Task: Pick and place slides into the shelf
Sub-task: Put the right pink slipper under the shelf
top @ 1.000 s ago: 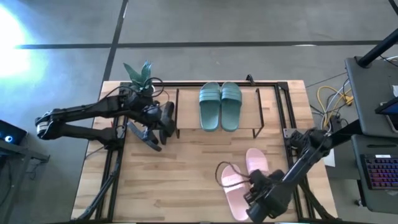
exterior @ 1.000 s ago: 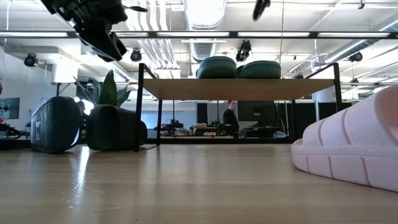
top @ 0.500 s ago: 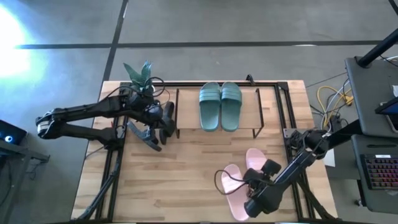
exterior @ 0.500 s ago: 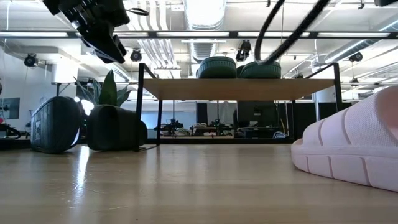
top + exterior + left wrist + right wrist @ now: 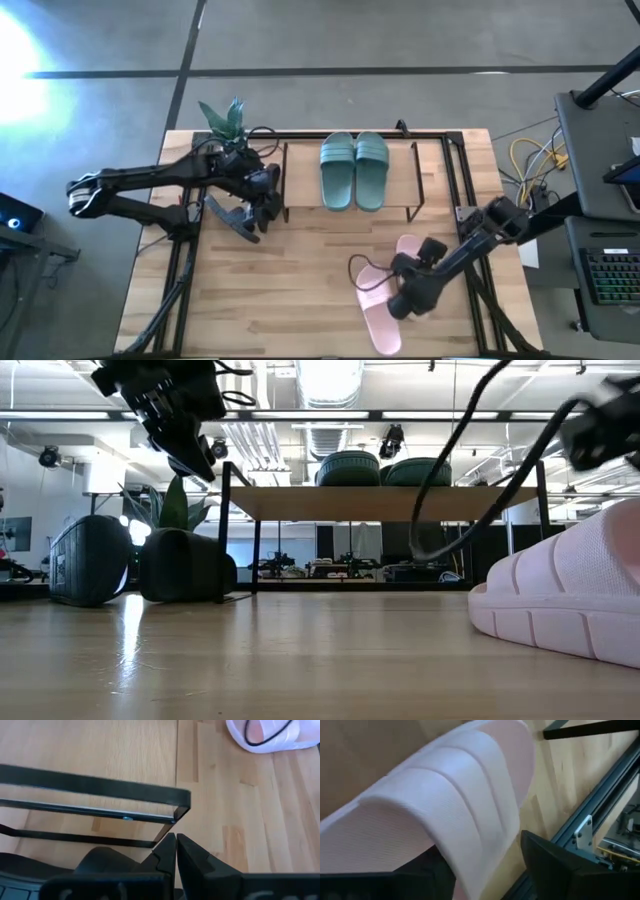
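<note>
Wooden tabletop [image 5: 300, 290] is carrying everything here, and on its near right side the right gripper [image 5: 408, 298] is straddling the strap of one pale pink slide [image 5: 455, 820] — jaws standing apart on either side of it, not yet clamped. That slide is lying with its long axis running roughly toward the shelf [image 5: 300, 195], its partner [image 5: 410, 255] just beside it. The left gripper [image 5: 268, 190], jaws together and empty, is hovering by the shelf's left end — so the right arm is clearly nearer.
</note>
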Controlling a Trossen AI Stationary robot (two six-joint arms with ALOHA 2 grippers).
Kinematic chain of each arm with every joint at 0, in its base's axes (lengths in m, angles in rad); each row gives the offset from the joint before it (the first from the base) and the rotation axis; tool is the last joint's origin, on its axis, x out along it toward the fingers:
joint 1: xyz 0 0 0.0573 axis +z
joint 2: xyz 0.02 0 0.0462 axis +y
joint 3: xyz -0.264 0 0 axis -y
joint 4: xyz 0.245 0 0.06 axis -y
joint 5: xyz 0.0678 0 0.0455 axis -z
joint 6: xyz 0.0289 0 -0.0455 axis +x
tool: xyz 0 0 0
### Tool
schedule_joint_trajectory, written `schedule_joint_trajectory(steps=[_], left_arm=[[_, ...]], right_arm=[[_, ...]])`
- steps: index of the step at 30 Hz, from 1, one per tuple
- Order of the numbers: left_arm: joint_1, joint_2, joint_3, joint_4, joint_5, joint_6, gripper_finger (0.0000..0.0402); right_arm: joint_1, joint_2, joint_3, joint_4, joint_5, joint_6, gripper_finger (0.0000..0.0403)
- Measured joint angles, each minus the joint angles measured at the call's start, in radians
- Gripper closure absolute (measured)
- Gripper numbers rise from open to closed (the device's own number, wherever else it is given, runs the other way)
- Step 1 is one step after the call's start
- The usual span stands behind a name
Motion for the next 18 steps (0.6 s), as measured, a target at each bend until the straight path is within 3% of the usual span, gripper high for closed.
schedule_joint_trajectory(steps=[4, 9, 18], left_arm=[[0.000, 0.006, 0.004, 0.004, 0.000, 0.000, 0.0402], [0.000, 0.004, 0.010, 0.008, 0.000, 0.000, 0.0402], [0.001, 0.003, 0.011, 0.032, -0.001, 0.001, 0.0402]], right_arm=[[-0.047, 0.000, -0.028, 0.002, 0.000, -0.048, 0.0265], [-0.051, -0.005, -0.007, 0.004, 0.027, -0.074, 0.0375], [-0.072, -0.014, 0.103, 0.014, 0.183, -0.196, 0.0390]])
